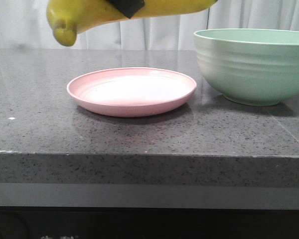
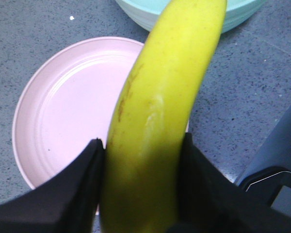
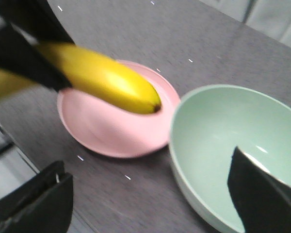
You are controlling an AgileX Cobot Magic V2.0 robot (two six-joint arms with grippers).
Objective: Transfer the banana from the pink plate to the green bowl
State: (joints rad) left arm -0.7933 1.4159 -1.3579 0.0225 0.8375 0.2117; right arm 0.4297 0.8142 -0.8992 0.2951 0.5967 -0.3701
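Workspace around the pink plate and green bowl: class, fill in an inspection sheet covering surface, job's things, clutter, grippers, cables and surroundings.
Surface: dark speckled stone counter, a few small white specks on it.
Job's things: banana lifted in the air above the pink plate, which is bare; green bowl stands to the plate's right, with nothing seen inside it.
Clutter: nothing seen.
Grippers: left gripper shut on the banana, one finger each side; right gripper open, holding nothing, over the bowl's near edge.
Cables: a dark one, faintly seen in the shadow below the counter.
Surroundings: white curtain behind the counter.
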